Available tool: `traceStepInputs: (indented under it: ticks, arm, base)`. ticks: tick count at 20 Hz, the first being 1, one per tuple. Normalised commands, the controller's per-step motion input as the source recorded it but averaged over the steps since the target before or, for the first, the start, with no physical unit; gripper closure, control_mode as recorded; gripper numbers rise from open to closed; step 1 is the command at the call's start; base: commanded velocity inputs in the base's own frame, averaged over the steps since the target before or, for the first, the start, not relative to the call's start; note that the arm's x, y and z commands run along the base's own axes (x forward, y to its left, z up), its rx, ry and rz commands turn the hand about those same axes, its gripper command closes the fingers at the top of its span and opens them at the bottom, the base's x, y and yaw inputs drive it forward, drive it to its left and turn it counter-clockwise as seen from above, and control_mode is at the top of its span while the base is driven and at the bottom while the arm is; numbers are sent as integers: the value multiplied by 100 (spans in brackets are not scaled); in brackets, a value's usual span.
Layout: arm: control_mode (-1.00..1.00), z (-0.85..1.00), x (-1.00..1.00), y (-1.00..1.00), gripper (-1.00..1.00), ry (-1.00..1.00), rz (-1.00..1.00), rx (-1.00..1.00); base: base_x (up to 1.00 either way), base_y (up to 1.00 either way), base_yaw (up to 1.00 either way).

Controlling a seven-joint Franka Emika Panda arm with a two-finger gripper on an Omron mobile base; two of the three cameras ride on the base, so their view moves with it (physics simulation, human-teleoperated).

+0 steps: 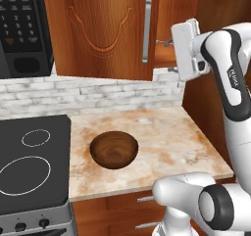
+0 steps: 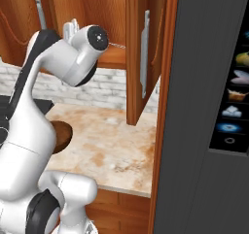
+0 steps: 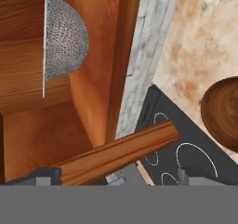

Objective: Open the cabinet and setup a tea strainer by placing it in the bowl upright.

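The pincer (image 3: pixel 116 176) stands with its tips wide apart and nothing between them, raised at the mouth of the open cabinet (image 1: pixel 105 29), whose right door is swung out. Ahead of it and off to one side in the hand view, the tea strainer (image 3: pixel 65 42) rests on the wooden shelf (image 3: pixel 42 139) inside, apart from the tips; its thin wire handle is hard to make out, so I would not say which way it points. Well below the pincer the bowl (image 1: pixel 114 149) sits empty on the worktop (image 1: pixel 171 142), with the stove (image 1: pixel 32 164) just beside it. The likely trouble: the tips could knock the light mesh basket deeper along the shelf, or close on its curved wall and let it slip or tilt, so it would land in the bowl on its side. The open door edge near the wrist could also catch the arm. Behind the worktop runs a pale brick wall (image 1: pixel 73 95), with a black microwave (image 1: pixel 22 29) mounted beyond the cabinet.
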Motion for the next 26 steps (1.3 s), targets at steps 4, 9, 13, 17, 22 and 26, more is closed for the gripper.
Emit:
traceStepInputs:
  ticks: [4, 9, 13, 17, 22, 26]
  arm:
    - [-100, 0, 23, 4, -100, 0, 0, 0]
    - [-100, -4, 18, 13, -100, 0, 1, 0]
    - [-100, -4, 16, 25, -100, 0, 3, 0]
    - [-100, 0, 22, 9, -100, 0, 3, 1]
    - [-100, 0, 14, 0, -100, 0, 5, 2]
    - [-100, -2, 11, 0, -100, 0, 4, 2]
  base:
    - [0, 0, 0]
    - [0, 0, 0]
    - [0, 0, 0]
    - [0, 0, 0]
    - [0, 0, 0]
    - [0, 0, 0]
